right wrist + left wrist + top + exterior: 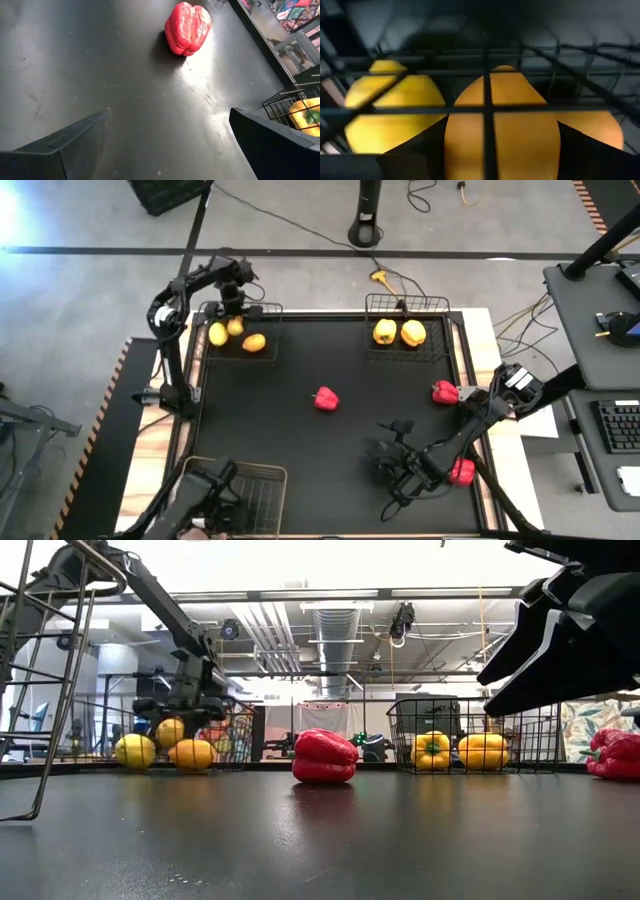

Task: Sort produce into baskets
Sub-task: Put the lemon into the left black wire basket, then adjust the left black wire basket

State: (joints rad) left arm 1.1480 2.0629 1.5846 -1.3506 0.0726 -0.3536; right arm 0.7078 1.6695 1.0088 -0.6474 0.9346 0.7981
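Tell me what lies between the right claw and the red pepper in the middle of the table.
Nothing: in the right wrist view only bare black table runs from the open right claw to the red pepper; the high view agrees.

The left arm reached to the table's far left corner, its gripper point(235, 302) pointing down, fingers point(420, 150) part-spread around an orange fruit point(502, 130). The right arm stretched low from the right edge toward the near middle, its gripper point(392, 450) spread wide and holding nothing.
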